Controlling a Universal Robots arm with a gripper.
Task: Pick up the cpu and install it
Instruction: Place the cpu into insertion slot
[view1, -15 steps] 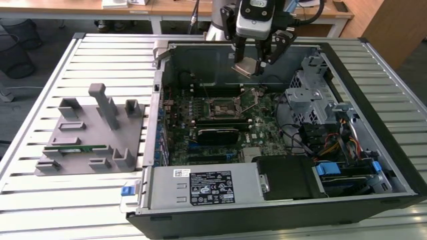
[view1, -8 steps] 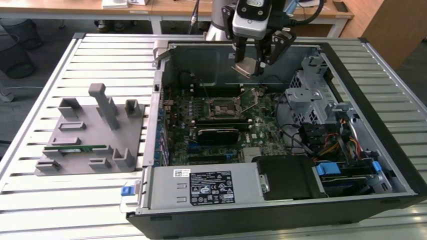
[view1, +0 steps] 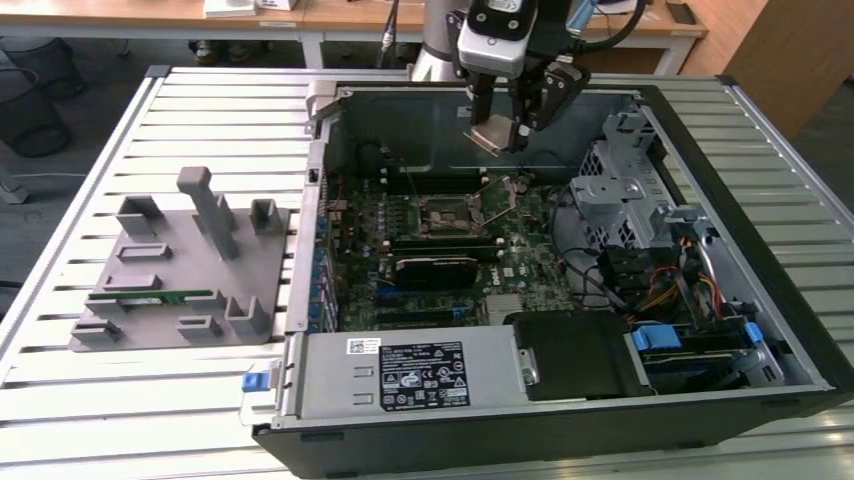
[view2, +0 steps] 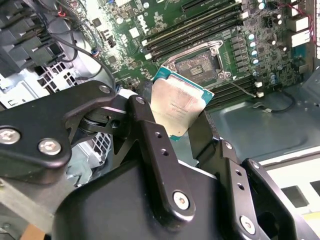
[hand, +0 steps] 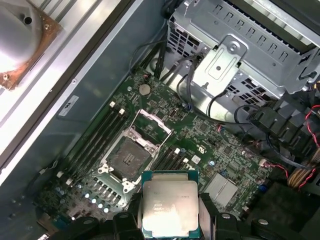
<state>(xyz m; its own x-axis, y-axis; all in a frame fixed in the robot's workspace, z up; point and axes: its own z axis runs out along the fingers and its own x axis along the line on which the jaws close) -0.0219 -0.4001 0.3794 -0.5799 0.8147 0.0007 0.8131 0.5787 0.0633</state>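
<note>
Jaws pinching cpu (view1: 491, 133) by its edges, held above the case (view1: 534, 445), open socket (hand: 127, 157) on motherboard (hand: 210, 145) in both wrist views, grey tray (view1: 187, 270) on table (view1: 134, 420) in the exterior view, drive cage (hand: 240, 45) beside the board.

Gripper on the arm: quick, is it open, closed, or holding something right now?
Gripper: holding the cpu above the motherboard.

The cpu (view1: 489, 133) is a small flat square chip with a silvery metal top and a thin teal rim. It hangs tilted, pinched at 2 opposite edges by the gripper (hand: 170, 222), raised above the motherboard (hand: 200, 140), clear of its open socket (hand: 127, 159).
</note>
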